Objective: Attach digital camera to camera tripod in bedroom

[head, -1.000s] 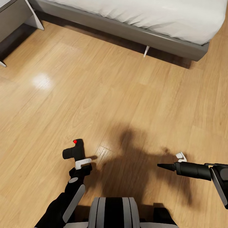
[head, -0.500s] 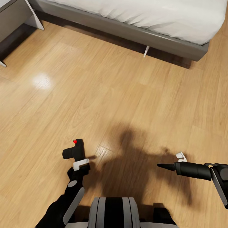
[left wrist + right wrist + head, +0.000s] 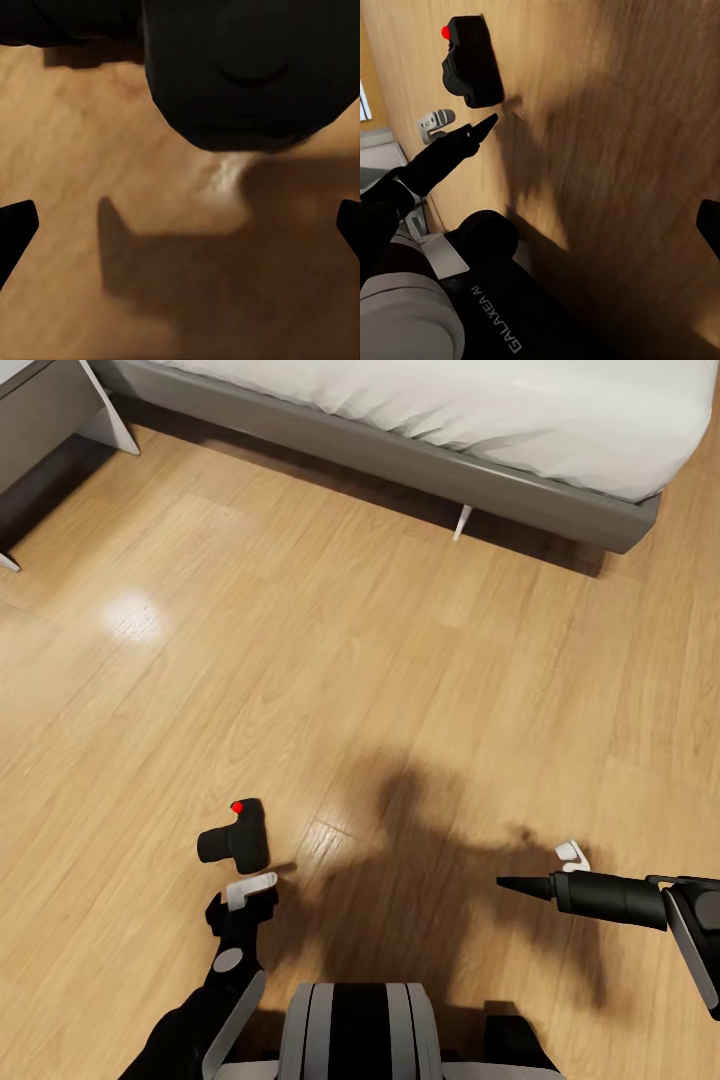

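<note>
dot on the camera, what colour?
Red, on the black camera; clearest in the head view.

Bedroom: bed [image 3: 560,510], wood floor [image 3: 330,660]

A light wood plank floor [image 3: 330,660] is seen across the view, marked by a bright glare patch [image 3: 132,612] and a dark shadow [image 3: 440,860]. A grey bed frame [image 3: 400,455] with a white mattress [image 3: 500,405] is placed at the far edge, and grey furniture [image 3: 45,410] is seen beside it.

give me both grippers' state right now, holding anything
Left gripper: open, holding nothing; the digital camera lies on the floor just ahead of it.
Right gripper: open, holding nothing.
</note>
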You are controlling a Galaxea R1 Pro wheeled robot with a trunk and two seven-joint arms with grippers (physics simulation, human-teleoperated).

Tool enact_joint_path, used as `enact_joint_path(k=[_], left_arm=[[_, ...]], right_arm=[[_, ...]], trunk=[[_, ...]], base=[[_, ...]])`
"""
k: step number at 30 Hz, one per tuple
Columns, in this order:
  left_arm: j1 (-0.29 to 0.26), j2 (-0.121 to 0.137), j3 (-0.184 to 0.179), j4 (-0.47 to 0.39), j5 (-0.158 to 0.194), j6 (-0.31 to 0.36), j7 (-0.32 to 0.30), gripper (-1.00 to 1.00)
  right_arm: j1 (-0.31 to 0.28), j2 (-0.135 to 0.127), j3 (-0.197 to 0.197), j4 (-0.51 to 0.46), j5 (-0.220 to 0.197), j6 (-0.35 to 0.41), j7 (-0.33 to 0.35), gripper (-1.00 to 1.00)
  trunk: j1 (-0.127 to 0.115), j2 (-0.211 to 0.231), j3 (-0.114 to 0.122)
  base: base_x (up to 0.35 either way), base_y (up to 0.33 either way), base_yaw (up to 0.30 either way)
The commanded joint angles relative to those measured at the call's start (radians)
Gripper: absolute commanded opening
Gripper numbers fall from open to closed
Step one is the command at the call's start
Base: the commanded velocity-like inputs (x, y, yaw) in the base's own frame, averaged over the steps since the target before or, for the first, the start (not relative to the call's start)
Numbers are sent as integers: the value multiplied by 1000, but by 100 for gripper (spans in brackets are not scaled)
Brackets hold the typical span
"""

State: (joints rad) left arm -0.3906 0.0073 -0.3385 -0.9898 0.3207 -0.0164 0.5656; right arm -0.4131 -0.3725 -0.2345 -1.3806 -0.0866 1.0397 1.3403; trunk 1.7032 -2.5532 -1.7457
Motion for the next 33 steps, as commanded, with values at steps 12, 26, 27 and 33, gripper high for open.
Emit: enact_joint_path(k=[12,26,27,33], left_arm=[[-1,-4,-9,-3,6,-13,3,100],[0,-12,-8,-7,6,-84,5,100],[-1,-12,-8,-7,6,-84,5,100],[0,-12,-8,-7,7,-79,9,100]], right_arm=[[0,0,0,0,-3,8,0,100],[0,0,0,0,7,8,0,100],[0,0,0,0,7,8,0,100],[0,0,0,0,8,8,-1,100]], trunk=[[0,0,0],[0,0,0],[0,0,0],[0,0,0]], base=[[0,0,0],[0,0,0],[0,0,0],[0,0,0]])
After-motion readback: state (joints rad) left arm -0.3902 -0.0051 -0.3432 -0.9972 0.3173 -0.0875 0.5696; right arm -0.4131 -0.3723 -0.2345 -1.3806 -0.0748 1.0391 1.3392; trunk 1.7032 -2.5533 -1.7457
